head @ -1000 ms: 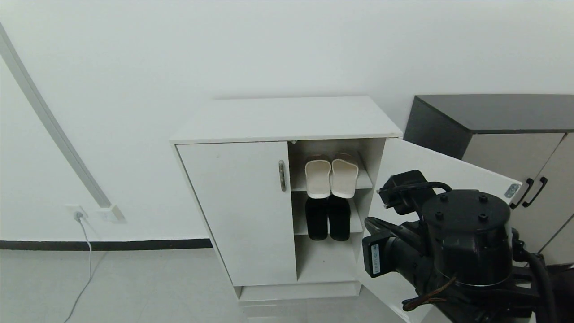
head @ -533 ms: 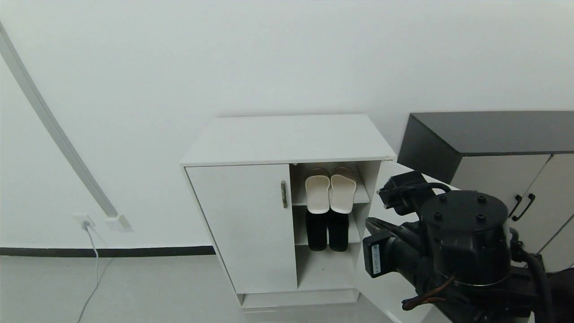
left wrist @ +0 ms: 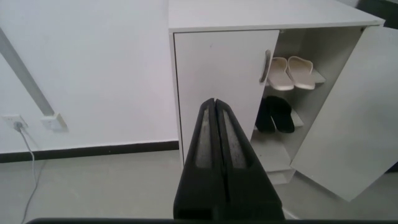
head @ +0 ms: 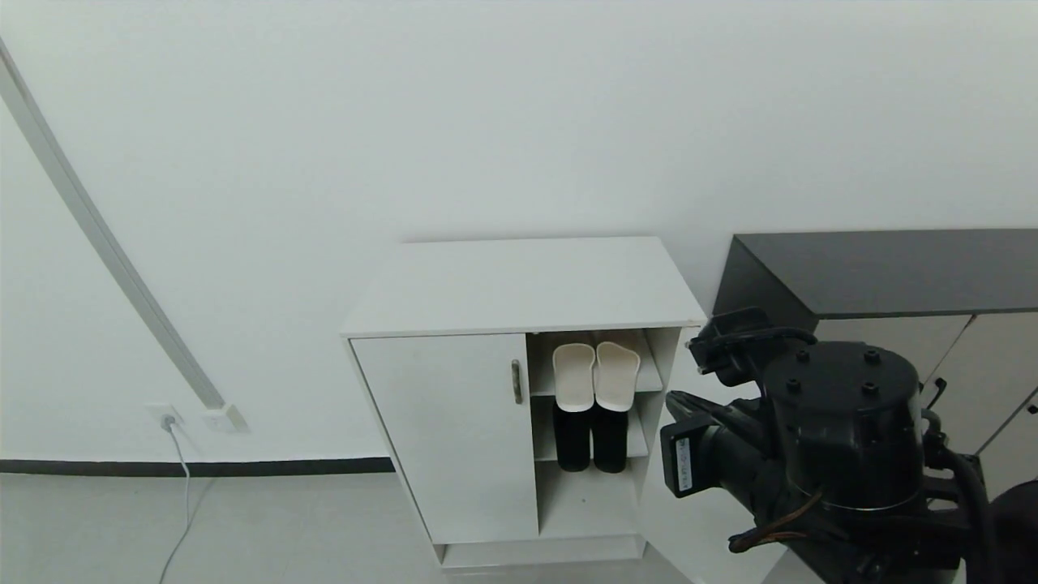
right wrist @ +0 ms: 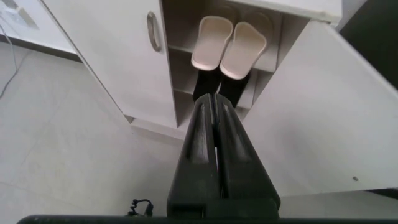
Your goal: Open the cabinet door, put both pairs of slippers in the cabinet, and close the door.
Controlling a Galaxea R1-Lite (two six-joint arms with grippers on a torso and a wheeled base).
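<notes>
Already cream slippers & black slippers are shelved in white cabinet; open door is to be shut nxt; left gripper, right gripper fingers closed, empty.

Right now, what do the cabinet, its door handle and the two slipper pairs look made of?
Cabinet: likely laminated board, matte white, with flat panels and square edges.
Handle: probably metal, with a dull grey sheen.
White slippers: look like moulded foam or rubber, smooth and matte.
Black slippers: too dark to tell, possibly the same.
</notes>
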